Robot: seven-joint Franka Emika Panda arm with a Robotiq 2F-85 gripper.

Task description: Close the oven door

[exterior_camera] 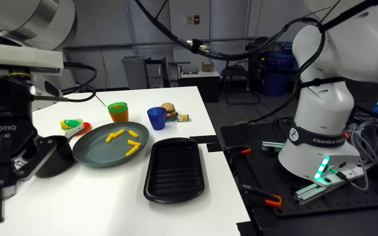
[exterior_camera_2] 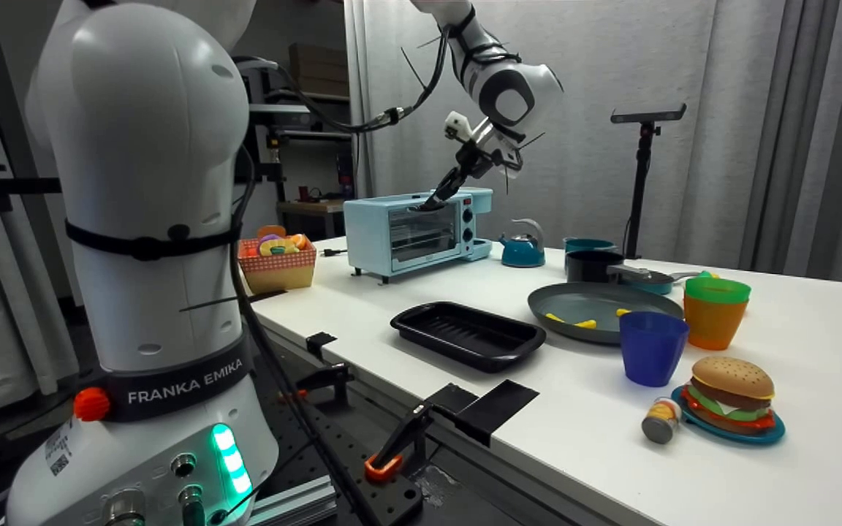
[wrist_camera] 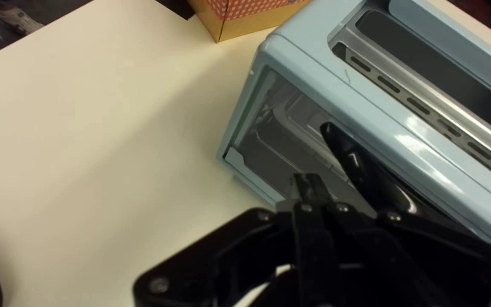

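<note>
Beyond a black tray (exterior_camera_2: 465, 329) on the worktop (exterior_camera_2: 582, 416), the claw (wrist_camera: 312, 183) is hanging at the oven door (wrist_camera: 284, 153), near the middle of the view.
Nearest in an exterior view, at right, a toy burger (exterior_camera_2: 731, 380) is sitting near a blue cup (exterior_camera_2: 653, 351), the tray lying farther left. Farther off, the claw's fingers (wrist_camera: 305, 189) are resting together, gripping nothing, their tips just beside the door's black handle (wrist_camera: 375, 179); contact is not showing. Behind them the door is standing upright in the light-blue oven (exterior_camera_2: 366, 237), looking closed or nearly so. I am reading the step as a last firming push, calling for fingers together, steady pressure straight into the oven front, and backing off without hooking the handle.
</note>
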